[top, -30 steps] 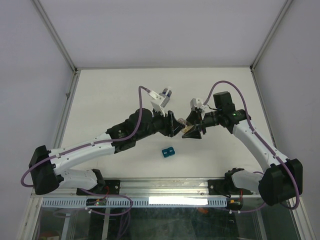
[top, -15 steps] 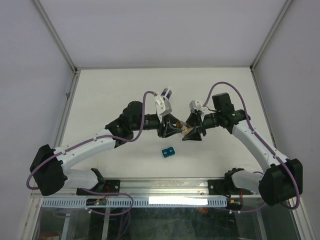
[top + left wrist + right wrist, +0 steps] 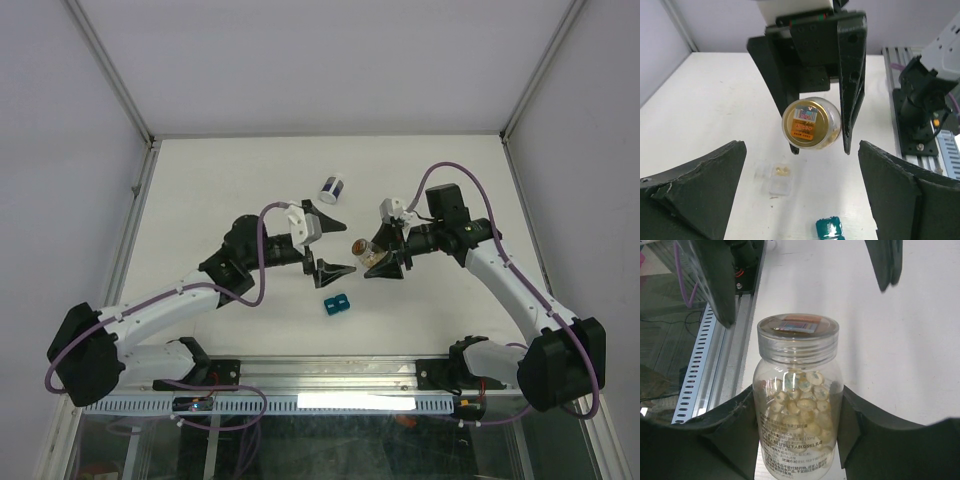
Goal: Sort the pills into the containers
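My right gripper (image 3: 797, 412) is shut on a clear bottle (image 3: 797, 390) full of pale yellow pills (image 3: 802, 405), held off the table. In the top view this bottle (image 3: 366, 252) lies sideways in the right gripper (image 3: 385, 262), its gold-topped end facing the left arm. The left gripper (image 3: 327, 241) stands open a short way to the left of it, holding nothing. In the left wrist view the left gripper (image 3: 801, 150) faces the bottle's gold end (image 3: 807, 125). One tiny clear container sits on the table below it, and holds a couple of pale pills (image 3: 781, 170).
A white jar with a dark-blue band (image 3: 332, 188) lies behind the grippers. A small teal block (image 3: 336, 303) sits on the table in front of them, also visible as the teal block (image 3: 829, 227) near the container. The table's metal rail (image 3: 695, 355) runs along the near edge.
The left gripper was closed round the bottle's end; it has opened wide and drawn back to the left. The right gripper and the bottle have stayed put.
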